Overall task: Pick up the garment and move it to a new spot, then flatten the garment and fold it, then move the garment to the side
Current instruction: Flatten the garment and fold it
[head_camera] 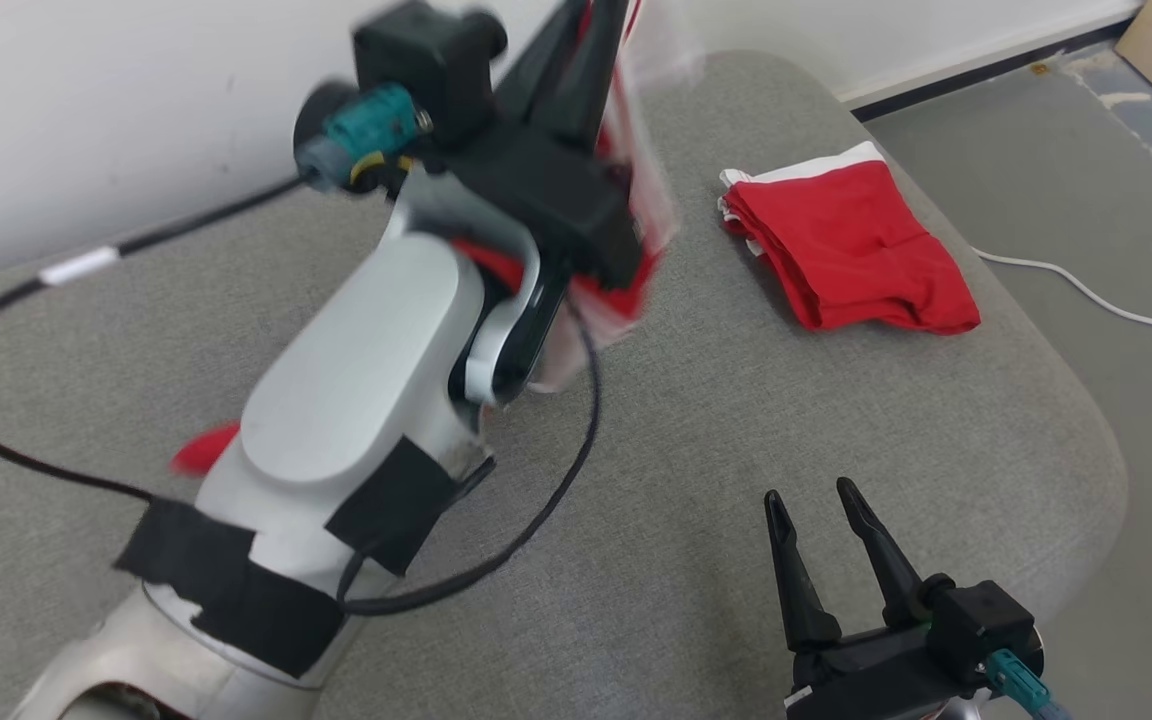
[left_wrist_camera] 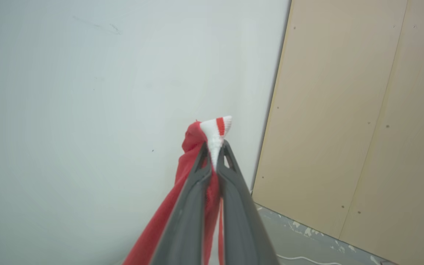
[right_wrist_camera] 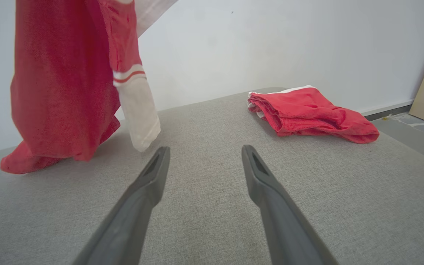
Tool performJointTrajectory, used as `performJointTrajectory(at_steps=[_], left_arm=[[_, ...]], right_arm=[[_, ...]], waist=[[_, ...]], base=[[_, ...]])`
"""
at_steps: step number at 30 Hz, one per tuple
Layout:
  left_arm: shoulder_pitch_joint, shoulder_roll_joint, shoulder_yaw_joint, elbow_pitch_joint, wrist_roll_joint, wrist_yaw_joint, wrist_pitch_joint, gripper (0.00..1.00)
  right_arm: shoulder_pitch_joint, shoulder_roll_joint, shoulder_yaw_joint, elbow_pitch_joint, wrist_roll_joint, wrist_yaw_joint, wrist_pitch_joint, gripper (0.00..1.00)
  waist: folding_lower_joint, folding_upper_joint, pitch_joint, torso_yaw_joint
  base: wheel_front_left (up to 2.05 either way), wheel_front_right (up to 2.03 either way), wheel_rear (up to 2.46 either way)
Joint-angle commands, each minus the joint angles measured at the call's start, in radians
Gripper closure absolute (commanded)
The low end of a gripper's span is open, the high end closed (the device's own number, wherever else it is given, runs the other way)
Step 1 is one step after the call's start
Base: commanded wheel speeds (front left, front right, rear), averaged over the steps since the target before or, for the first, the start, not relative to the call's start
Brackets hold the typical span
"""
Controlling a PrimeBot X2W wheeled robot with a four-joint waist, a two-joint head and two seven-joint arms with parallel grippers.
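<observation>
Right gripper [head_camera: 808, 492] sits nearest, low over the grey padded surface [head_camera: 736, 450], fingers spread apart and holding nothing. Left gripper [left_wrist_camera: 215, 147] is raised above the surface, fingers pressed together on a white, red-striped edge of the garment [right_wrist_camera: 61, 92]. The garment, red with white parts, hangs down from that pinch; in the right wrist view its lowest red end rests on the surface and a white section dangles just above it. Its outline is blurred in the head view. Further off, well apart from the hanging garment, a folded red garment [head_camera: 851, 245] lies near the surface's far right edge. Behind stand a white wall [left_wrist_camera: 87, 92] and a tan panel [left_wrist_camera: 363, 110].
</observation>
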Motion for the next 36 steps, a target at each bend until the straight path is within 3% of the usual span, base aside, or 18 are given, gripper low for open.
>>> performJointTrajectory(at_steps=[1, 7, 11, 16, 17, 18, 23, 26, 29, 33, 36], left_arm=[[-0.028, 0.002, -0.008, -0.031, -0.061, 0.013, -0.041, 1.00], [-0.011, 0.013, 0.050, -0.069, -0.139, 0.079, -0.126, 1.00], [0.147, 0.077, 0.130, -0.047, -0.191, 0.124, -0.140, 1.00], [0.337, 0.170, 0.174, 0.095, -0.227, 0.168, -0.125, 1.00], [0.351, 0.180, 0.181, 0.130, -0.227, 0.172, -0.130, 0.55], [0.362, 0.194, 0.188, 0.170, -0.223, 0.177, -0.134, 0.00], [0.392, 0.205, 0.220, 0.306, -0.215, 0.191, -0.152, 0.00], [0.404, 0.216, 0.229, 0.328, -0.217, 0.182, -0.154, 0.00], [0.416, 0.237, 0.200, 0.279, -0.150, 0.193, -0.157, 0.00], [0.485, 0.202, 0.075, 0.143, -0.075, 0.136, -0.132, 0.00], [0.510, 0.174, -0.051, 0.068, -0.002, 0.120, -0.070, 0.00]], right_arm=[[0.004, 0.003, -0.002, 0.000, -0.006, -0.002, -0.001, 0.00], [0.019, 0.003, -0.019, -0.009, -0.019, -0.002, -0.001, 0.00], [0.032, 0.003, -0.026, -0.015, -0.024, -0.002, -0.001, 0.00], [0.015, 0.003, -0.014, -0.017, -0.031, -0.002, -0.001, 0.00], [0.011, 0.003, -0.013, -0.015, -0.034, -0.002, -0.001, 0.00], [0.006, 0.003, -0.007, -0.013, -0.033, -0.002, -0.001, 0.00], [-0.009, 0.003, 0.003, -0.004, -0.035, -0.002, -0.001, 0.00], [-0.001, 0.003, -0.002, -0.004, -0.039, -0.002, -0.001, 0.00], [0.012, 0.000, -0.011, -0.005, -0.041, -0.002, -0.001, 0.00], [0.030, -0.001, -0.025, -0.010, -0.045, -0.002, -0.001, 0.00], [0.027, 0.000, -0.023, -0.012, -0.046, -0.002, -0.001, 0.00]], waist=[[0.0000, -0.0001, -0.005, 0.012], [0.0000, -0.0001, -0.011, 0.062], [0.0000, -0.0001, -0.009, 0.114], [0.0000, -0.0001, 0.005, 0.164], [0.0000, -0.0001, 0.008, 0.173], [0.0000, -0.0001, 0.011, 0.179], [0.0000, -0.0001, 0.011, 0.192], [0.0000, -0.0001, 0.003, 0.198], [0.0000, -0.0001, -0.002, 0.203], [0.0000, -0.0001, -0.010, 0.213], [0.0000, -0.0001, -0.009, 0.209]], base=[[0.00, 0.00, 0.00], [0.00, 0.00, 0.00], [0.00, 0.00, 0.00], [0.00, 0.00, 0.00], [0.00, 0.00, 0.00], [0.00, 0.00, 0.00], [0.00, 0.00, 0.00], [0.00, 0.00, 0.00], [0.00, 0.00, 0.00], [0.00, 0.00, 0.00], [0.00, 0.00, 0.00]])
